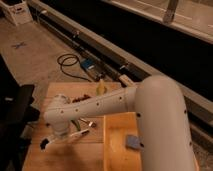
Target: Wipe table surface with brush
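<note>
The gripper (64, 134) hangs low over the table surface (55, 157), and the brush (67, 136) lies slanted just below it, its dark head (44, 145) touching the wood to the left, probably so it can sweep. Whether the claw holds the brush I cannot tell. Well right of the claw, the blue sponge (132, 142) rests on the yellow panel (120, 135).

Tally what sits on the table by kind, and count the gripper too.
Brush: 1
Blue sponge: 1
Orange tray: 1
Yellow item: 1
Dark red item: 1
Gripper: 1, low over the left part of the table, at the brush
Total: 6
</note>
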Robot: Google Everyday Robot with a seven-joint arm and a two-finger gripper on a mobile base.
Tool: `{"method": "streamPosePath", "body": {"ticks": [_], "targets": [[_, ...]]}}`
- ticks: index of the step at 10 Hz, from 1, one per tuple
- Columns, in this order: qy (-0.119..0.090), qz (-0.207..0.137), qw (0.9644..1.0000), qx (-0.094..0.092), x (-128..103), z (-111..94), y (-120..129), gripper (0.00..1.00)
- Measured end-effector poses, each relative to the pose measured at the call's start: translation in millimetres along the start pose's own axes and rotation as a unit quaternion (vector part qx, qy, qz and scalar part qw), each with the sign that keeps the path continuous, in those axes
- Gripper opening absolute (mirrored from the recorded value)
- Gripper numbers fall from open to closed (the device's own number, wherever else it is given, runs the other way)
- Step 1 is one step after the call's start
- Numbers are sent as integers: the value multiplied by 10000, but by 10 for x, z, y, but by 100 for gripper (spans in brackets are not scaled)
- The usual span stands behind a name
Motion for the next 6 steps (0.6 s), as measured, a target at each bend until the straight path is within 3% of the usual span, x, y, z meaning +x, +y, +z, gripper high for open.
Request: {"method": "streamPosePath", "body": {"ticks": [3,6], "targets": [[46,-24,9999,-114,-143,90,106,0],[-127,204,9997,-71,84,97,361,4]]}}
